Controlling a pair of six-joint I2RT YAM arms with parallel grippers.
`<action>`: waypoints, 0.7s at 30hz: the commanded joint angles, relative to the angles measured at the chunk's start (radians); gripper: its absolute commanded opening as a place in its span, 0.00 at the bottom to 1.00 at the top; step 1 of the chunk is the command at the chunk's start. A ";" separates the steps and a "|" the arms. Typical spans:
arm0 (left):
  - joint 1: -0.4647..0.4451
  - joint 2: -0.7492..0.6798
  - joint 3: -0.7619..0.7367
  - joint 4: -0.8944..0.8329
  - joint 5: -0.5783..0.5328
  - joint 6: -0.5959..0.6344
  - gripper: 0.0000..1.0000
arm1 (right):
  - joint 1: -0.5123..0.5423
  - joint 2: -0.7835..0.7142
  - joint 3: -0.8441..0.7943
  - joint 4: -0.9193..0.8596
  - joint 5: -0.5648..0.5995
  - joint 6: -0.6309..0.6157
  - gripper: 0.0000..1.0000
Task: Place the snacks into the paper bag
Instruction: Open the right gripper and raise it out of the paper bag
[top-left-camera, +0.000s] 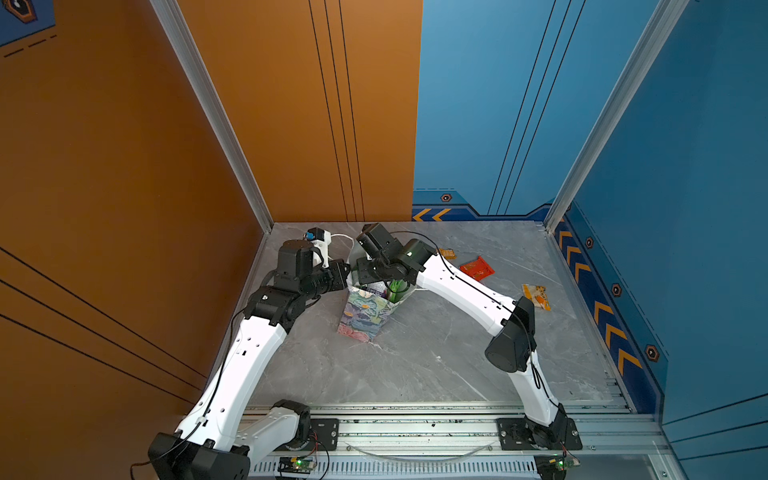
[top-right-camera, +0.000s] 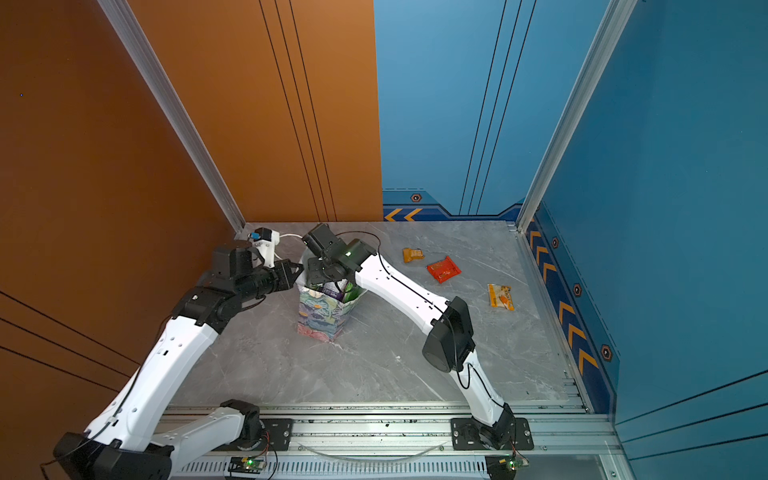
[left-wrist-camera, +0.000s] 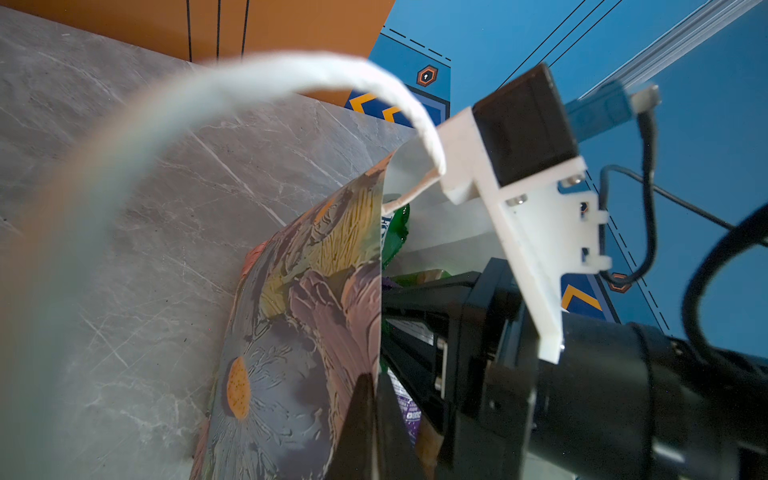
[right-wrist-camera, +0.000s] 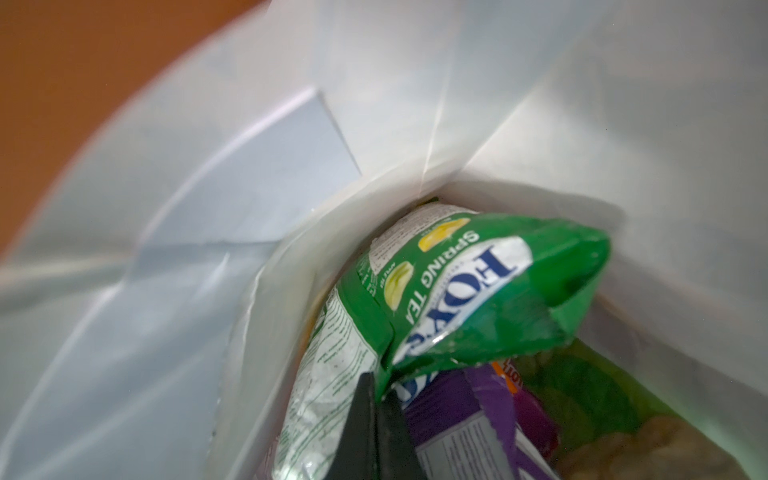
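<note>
Robot lab cell — aluminium frame (top-left-camera: 220, 124), orange wall (top-left-camera: 104, 166), blue wall (top-left-camera: 478, 104), marble-look tabletop (top-left-camera: 415, 365), rail-mounted arms (top-left-camera: 257, 353)

paper bag (top-left-camera: 361, 316) mouth blocked, worktop (top-left-camera: 436, 365) open
the right hand (right-wrist-camera: 376, 415) and a green packet (right-wrist-camera: 478, 291) fill the bag's mouth, and the left hand (top-left-camera: 347, 275) clamps its rim; right of the bag lie an orange packet (top-right-camera: 412, 254), a red packet (top-right-camera: 443, 269) and a yellow packet (top-right-camera: 500, 296); its near side is bare.

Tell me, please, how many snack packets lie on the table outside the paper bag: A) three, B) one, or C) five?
A: an orange packet, a red packet and a yellow packet lie on the table, to the right of the paper bag.
</note>
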 joint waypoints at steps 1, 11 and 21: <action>0.004 -0.040 0.024 0.094 0.030 0.011 0.00 | 0.001 -0.041 0.020 -0.047 -0.014 -0.004 0.16; 0.007 -0.038 0.022 0.093 0.026 0.009 0.00 | -0.016 -0.246 -0.045 -0.054 -0.045 -0.064 0.49; 0.015 -0.035 0.022 0.093 0.023 0.012 0.00 | -0.105 -0.584 -0.381 0.009 0.097 -0.123 0.57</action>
